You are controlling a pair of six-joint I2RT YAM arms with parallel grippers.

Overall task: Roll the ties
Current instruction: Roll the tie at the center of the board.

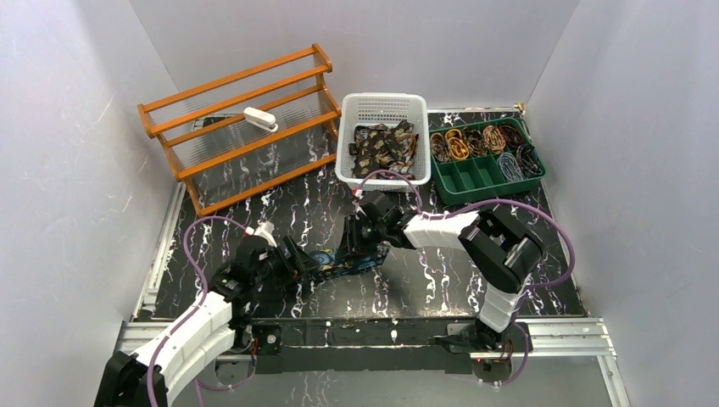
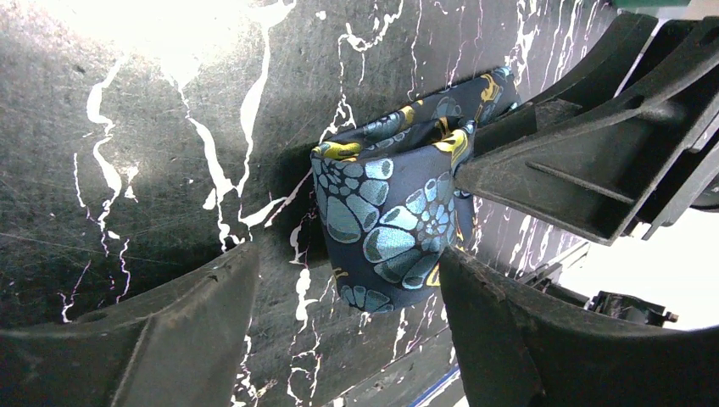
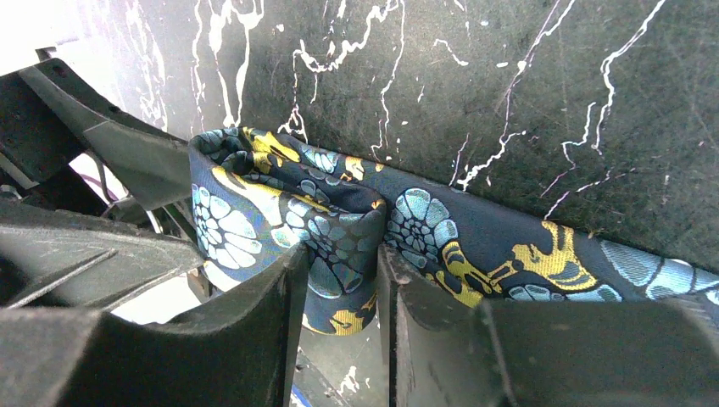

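Right gripper [image 3: 342, 264] pinching silky folded paisley tie [image 3: 500, 239], marbled tabletop [image 3: 526, 76]

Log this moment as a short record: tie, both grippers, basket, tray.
tie: blue paisley tie, one end looped, lying on the table
right gripper: shut on the loop
left gripper: open, fingers flanking the loop
basket: white, holds brown ties
tray: green, rolled ties in rear compartments

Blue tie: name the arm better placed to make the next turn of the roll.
Right. The right gripper is shut on the rolled end of the tie; the left gripper is open, only straddling it.
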